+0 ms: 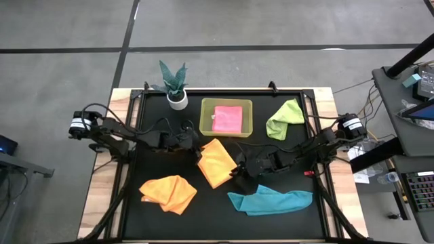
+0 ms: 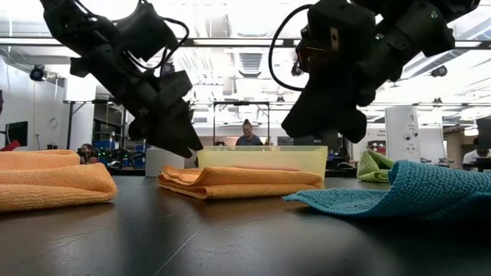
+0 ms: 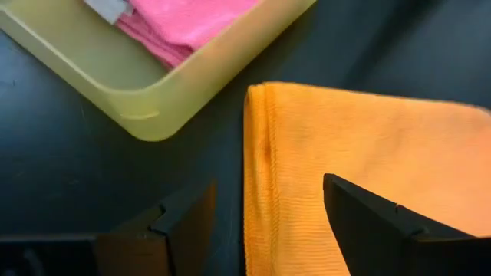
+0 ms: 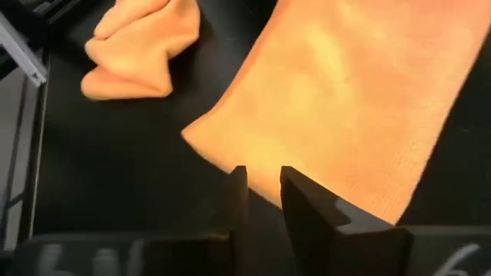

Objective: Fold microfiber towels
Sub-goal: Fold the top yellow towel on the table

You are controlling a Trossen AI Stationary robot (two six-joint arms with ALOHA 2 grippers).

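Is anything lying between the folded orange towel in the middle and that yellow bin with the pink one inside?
Nothing visible. The folded orange towel lies right beside the bin, only bare black mat between them. Both grippers, left and right, are at the towel's edges, not in that gap.

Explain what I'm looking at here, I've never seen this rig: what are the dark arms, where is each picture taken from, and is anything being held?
Two robot arms work over a black table. One picture looks straight down, one looks level across the tabletop, and two come from cameras on the wrists. The left gripper and right gripper flank a folded orange towel. The left gripper's fingers stand open at its edge; the right gripper's are slightly apart. Neither holds anything. Also lying there: a crumpled orange towel, a teal towel, a lime green towel, a pink towel inside a yellow-green bin, and a small potted plant.
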